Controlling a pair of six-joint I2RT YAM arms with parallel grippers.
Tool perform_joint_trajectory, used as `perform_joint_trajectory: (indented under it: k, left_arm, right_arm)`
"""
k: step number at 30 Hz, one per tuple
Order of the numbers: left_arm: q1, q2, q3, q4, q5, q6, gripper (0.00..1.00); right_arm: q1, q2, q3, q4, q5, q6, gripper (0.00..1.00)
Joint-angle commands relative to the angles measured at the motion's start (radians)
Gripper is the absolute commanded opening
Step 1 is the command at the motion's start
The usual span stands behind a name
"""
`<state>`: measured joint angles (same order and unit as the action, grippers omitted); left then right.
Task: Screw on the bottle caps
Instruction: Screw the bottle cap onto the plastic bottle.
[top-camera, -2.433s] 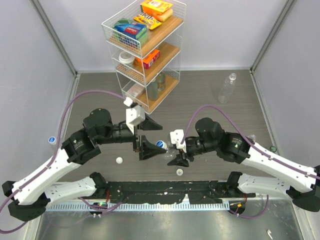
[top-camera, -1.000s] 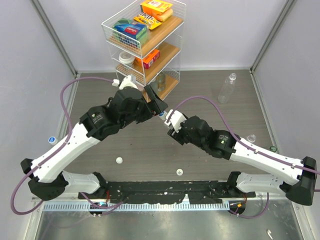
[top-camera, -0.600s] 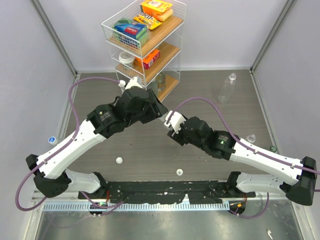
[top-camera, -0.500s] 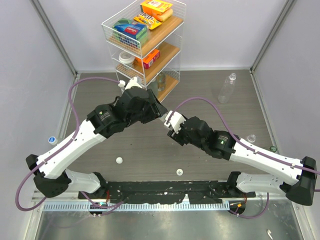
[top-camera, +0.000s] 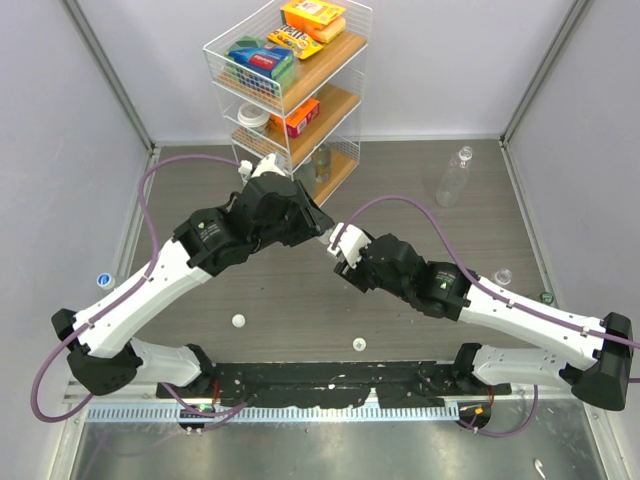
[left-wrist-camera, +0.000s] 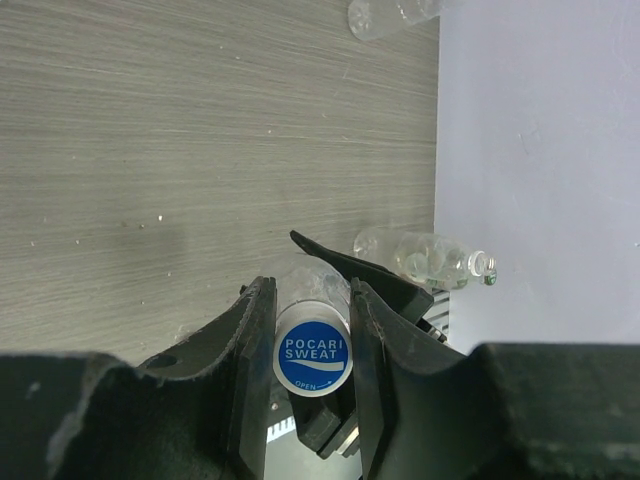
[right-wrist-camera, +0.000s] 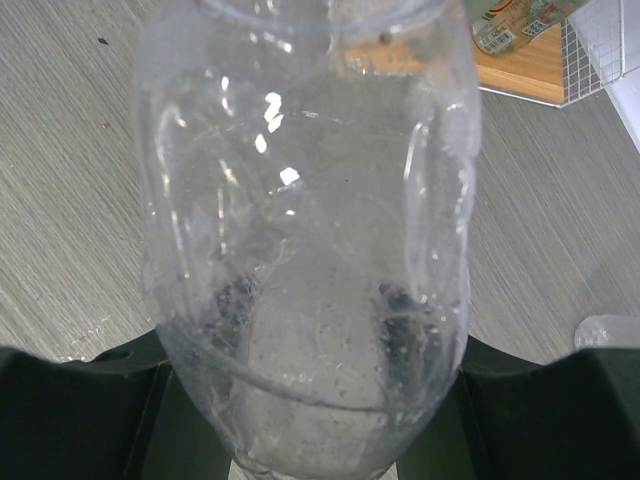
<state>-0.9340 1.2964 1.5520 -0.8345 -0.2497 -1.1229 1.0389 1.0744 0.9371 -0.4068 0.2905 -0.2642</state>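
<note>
Closed in since a moment ago, your left hand (left-wrist-camera: 310, 300) clamps the blue cap (left-wrist-camera: 312, 352) (marked Pocari Sweat) on the clear bottle (right-wrist-camera: 310, 230) your right hand (right-wrist-camera: 310, 410) grips.

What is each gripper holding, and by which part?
The left gripper pinches the round blue-topped plastic cap by its sides; the right gripper clamps the clear plastic bottle around its body.

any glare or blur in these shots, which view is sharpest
Right wrist view: the clear bottle fills the frame, slightly soft, dotted with white glints. Left wrist view: the blue print on the cap is crisp. Top view: even light, soft shadows, nothing blurred.
</note>
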Motion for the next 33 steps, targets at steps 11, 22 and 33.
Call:
perform_joint_trajectory:
  k: [11, 22, 33]
  left_arm:
    - [0.0, -0.039, -0.053, 0.12, 0.21, 0.171, 0.03]
    - [0.0, -0.115, -0.173, 0.323, 0.513, 0.425, 0.0]
    - [0.0, -0.18, -0.274, 0.477, 0.868, 0.65, 0.0]
  right_arm:
    - [0.003, -0.01, 0.037, 0.017, -0.069, 0.011, 0.01]
    - [-0.016, -0.068, 0.074, 0.014, -0.461, -0.043, 0.01]
    - [-0.074, -0.079, 0.101, 0.014, -0.74, -0.063, 0.01]
